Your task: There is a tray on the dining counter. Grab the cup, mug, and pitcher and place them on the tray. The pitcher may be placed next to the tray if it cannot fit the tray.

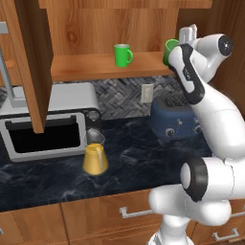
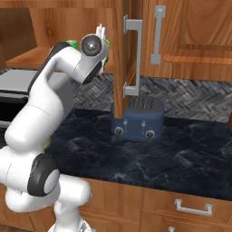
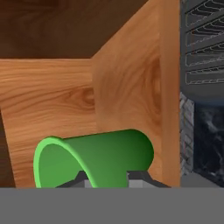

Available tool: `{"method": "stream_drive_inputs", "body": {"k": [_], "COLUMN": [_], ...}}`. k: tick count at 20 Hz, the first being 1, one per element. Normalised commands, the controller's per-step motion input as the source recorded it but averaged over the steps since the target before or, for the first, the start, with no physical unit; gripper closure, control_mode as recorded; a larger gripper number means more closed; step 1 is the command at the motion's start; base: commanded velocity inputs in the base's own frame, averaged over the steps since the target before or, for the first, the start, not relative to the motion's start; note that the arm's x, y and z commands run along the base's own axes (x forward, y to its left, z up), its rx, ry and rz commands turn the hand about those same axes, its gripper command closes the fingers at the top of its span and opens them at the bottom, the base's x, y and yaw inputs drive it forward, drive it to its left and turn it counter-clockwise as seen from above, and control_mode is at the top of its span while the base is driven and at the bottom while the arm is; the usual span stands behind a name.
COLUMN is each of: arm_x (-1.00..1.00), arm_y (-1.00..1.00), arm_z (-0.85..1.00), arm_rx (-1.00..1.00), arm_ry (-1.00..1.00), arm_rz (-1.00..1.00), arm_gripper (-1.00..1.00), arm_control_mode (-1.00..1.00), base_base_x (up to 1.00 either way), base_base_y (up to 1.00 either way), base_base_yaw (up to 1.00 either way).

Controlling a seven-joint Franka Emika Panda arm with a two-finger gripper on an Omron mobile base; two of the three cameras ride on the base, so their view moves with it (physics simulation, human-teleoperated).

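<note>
Nearby, mug, toaster, microwave, pitcher.

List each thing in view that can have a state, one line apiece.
cup: between the gripper fingers, at the shelf's right end
gripper: shut on the cup
mug: upright on the shelf, untouched
pitcher: upright on the black counter, untouched
cabinet door: swung open
microwave: door closed
toaster: slots empty

Green cup in pincer; mug on shelf; pitcher on counter.
</note>
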Motion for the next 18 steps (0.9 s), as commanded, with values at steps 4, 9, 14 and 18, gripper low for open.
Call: {"method": "stream_drive_inputs", "body": {"k": [4,9,14,18], "arm_x": [-0.99,-0.84,-0.67,-0.73], "arm_y": [0.03,0.00,0.05,0.09], "arm_z": [0.01,0.05,0.05,0.01], "arm_rx": [0.03,0.05,0.03,0.05], "arm_ry": [0.07,0.15,0.20,0.24], "arm_rz": [0.00,0.00,0.00,0.00], "arm_gripper": [1.00,1.00,1.00,1.00], "arm_control_mode": [-1.00,-1.00,-1.00,-1.00], "base_base_x": [0.00,0.00,0.00,0.00], "base_base_y": [0.00,0.00,0.00,0.00], "base_base_yaw": [0.00,0.00,0.00,0.00]}}
